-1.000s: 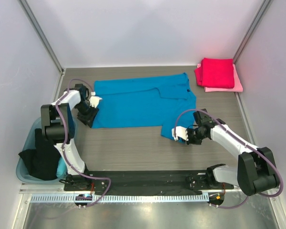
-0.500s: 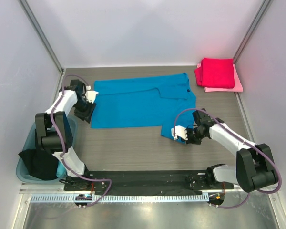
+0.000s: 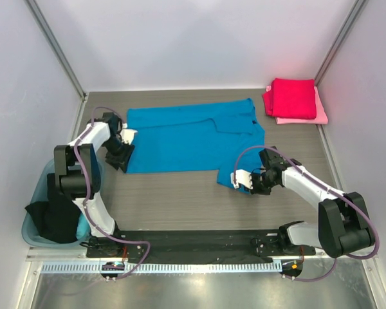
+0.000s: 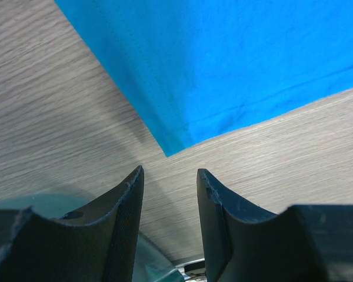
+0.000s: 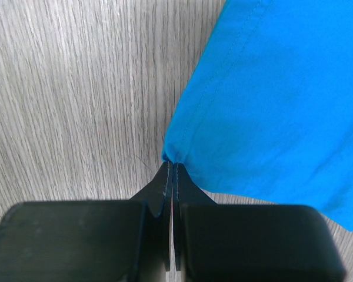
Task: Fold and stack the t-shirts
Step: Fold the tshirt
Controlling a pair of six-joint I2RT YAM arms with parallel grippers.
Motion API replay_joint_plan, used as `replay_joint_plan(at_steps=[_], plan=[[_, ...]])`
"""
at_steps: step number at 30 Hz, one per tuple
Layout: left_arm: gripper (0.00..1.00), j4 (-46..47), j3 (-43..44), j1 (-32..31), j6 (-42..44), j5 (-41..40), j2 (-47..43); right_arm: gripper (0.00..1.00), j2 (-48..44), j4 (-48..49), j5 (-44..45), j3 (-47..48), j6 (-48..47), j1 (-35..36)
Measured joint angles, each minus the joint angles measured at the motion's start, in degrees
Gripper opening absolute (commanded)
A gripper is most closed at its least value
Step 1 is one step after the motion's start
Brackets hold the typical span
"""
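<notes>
Back from a short swing to the far left, my left pincer point(image 4: 169, 173) now hangs at the near left corner of the blue shirt point(image 3: 186, 138). Its fingers are spread, and the cloth corner lies just ahead of the gap, not yet between them. My right pincer point(image 5: 172, 167) has stayed in place with the near right corner. It is clenched tight on that corner (the hem bunches right at the tips).

The blue shirt lies spread across the middle of the table point(image 3: 174, 199), one sleeve already turned in at the far right. The crimson shirt point(image 3: 293, 98) sits folded on the pink shirt point(image 3: 309, 118) in the far right corner. The black shirt point(image 3: 55, 212) hangs over the tub point(image 3: 29, 233) at the near left.

I judge that the left side has gone back to line up its grab. With one near corner held and the other only approached, the fold cannot start yet. The left fingers need to slide forward onto the corner and close, low enough to catch the hem and not scrape bare wood.
</notes>
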Motion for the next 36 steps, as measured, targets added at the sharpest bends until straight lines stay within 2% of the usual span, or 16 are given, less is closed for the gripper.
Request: replay_joint_plan(at_steps=[8, 12, 13, 14, 17, 23, 29, 36], plan=[[0.41, 1.07, -0.02, -0.13, -0.92, 0.07, 2.29, 0.01, 0.02, 0.09, 0.09, 0.04, 0.90, 0.26], [0.35, 1.68, -0.37, -0.57, -1.25, -0.07, 3.78, 0.01, 0.59, 0.22, 0.20, 0.63, 1.18, 0.37], [0.32, 1.68, -0.37, -0.74, -1.36, -0.17, 3.78, 0.01, 0.70, 0.35, 0.22, 0.70, 1.31, 0.37], [0.20, 1.73, -0.37, -0.85, -1.38, -0.20, 3.80, 0.01, 0.72, 0.35, 0.24, 0.72, 1.33, 0.37], [0.00, 1.86, -0.48, -0.96, -1.68, 0.04, 3.93, 0.01, 0.72, 0.37, 0.48, 0.74, 1.77, 0.37], [0.00, 1.84, -1.11, -0.94, -1.31, 0.55, 3.54, 0.01, 0.70, 0.28, 1.73, 1.99, 6.12, 0.17], [0.00, 0.92, -0.96, -0.96, -0.81, 0.96, 3.28, 0.01, -0.96, 0.35, 2.89, 7.58, 13.38, -0.09], [0.00, -1.66, 6.21, -1.11, 0.28, 1.95, 3.28, 0.01, -2.16, 2.03, 5.16, 17.88, 18.97, -0.48]])
